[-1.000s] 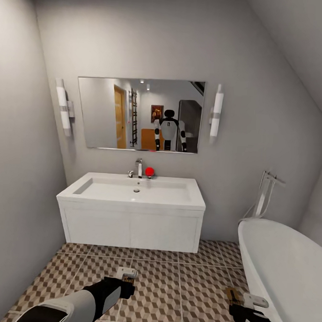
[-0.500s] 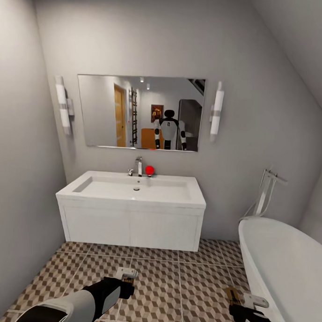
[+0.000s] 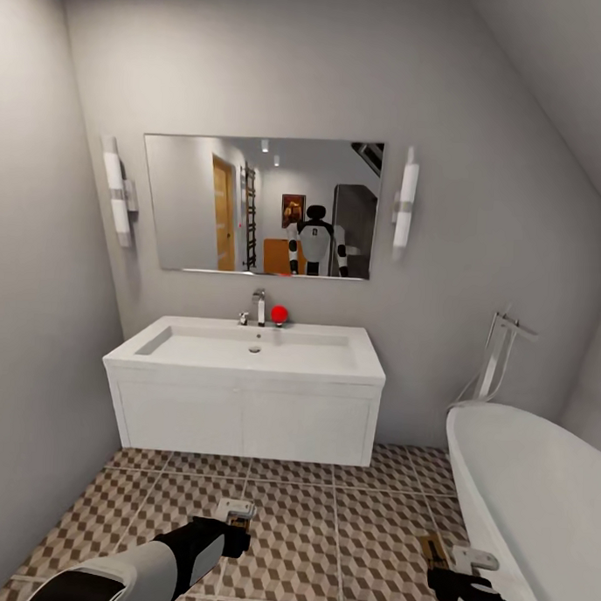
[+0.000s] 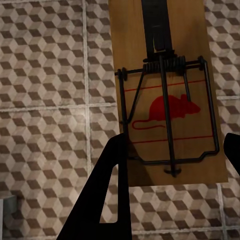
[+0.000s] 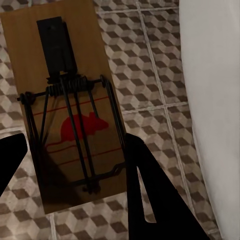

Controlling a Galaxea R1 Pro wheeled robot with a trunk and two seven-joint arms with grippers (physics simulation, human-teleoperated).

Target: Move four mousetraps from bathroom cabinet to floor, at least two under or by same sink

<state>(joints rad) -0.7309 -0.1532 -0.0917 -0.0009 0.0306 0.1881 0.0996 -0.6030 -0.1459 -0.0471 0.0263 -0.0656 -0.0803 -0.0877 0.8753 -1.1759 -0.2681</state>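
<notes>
Grippers first, nearest to us. Our left gripper (image 3: 238, 518) hangs low over the bathroom floor (image 3: 299, 528), fingers closed on the edges of one mousetrap (image 4: 167, 95): a wooden board with a red mouse print and a dark wire spring bar, held flat above the cube-patterned tiles. Our right gripper (image 3: 451, 556) sits low at the right, just beside the white bathtub (image 3: 528, 494), fingers clamped on a second mousetrap (image 5: 70, 105) of the same make, also held above the tiles.

Further on, we list the bathroom sink (image 3: 255, 349): a wide white basin on a white two-door vanity, chrome tap (image 3: 260, 306) and a red egg-shaped object (image 3: 279, 314) at its back edge. Bare tiles lie between the grippers and the vanity.

Farthest, we note a wall mirror (image 3: 261, 207) with a tube lamp at either side, reflecting the robot.
</notes>
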